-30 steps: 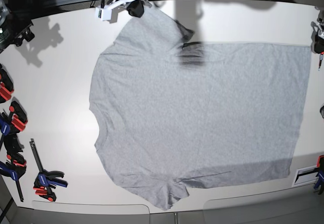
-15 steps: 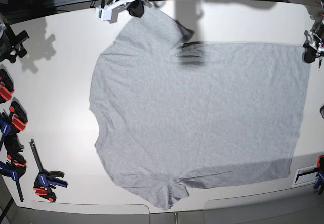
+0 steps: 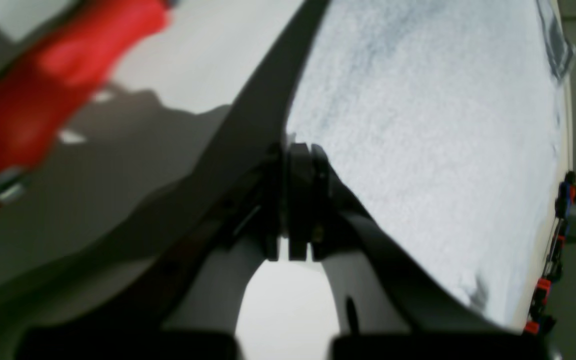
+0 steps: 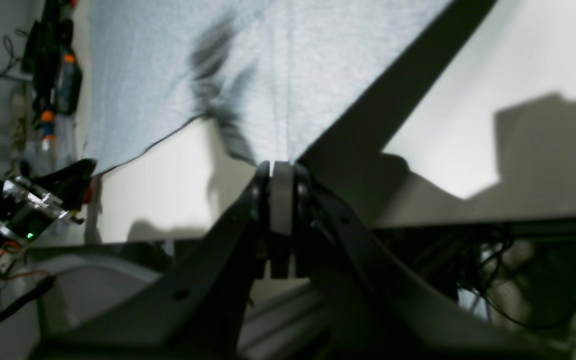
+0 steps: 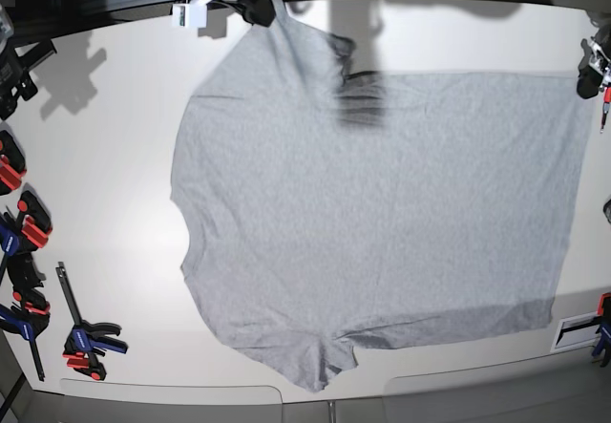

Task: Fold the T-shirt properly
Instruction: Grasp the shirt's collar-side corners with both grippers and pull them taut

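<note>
T-shirt: we see the grey T-shirt (image 5: 382, 213) spread plain side up over most of the white table (image 5: 105, 156); one sleeve points to the far edge, the other to the near edge.
Right gripper: the right gripper (image 5: 260, 8) sits at the far sleeve tip, its jaws pressed together on the cloth; in the wrist view (image 4: 279, 175) the fabric runs straight out of the closed tips and looks lifted off the table.
Left gripper: the left gripper (image 5: 589, 81) is at the far hem corner; its wrist view (image 3: 299, 155) is blurred, yet we make out the tips pressed together at the shirt's edge, probably pinching it.
Surroundings: red-and-black clamps (image 5: 81, 339) lie along the table's side edge, apart from the shirt.
</note>
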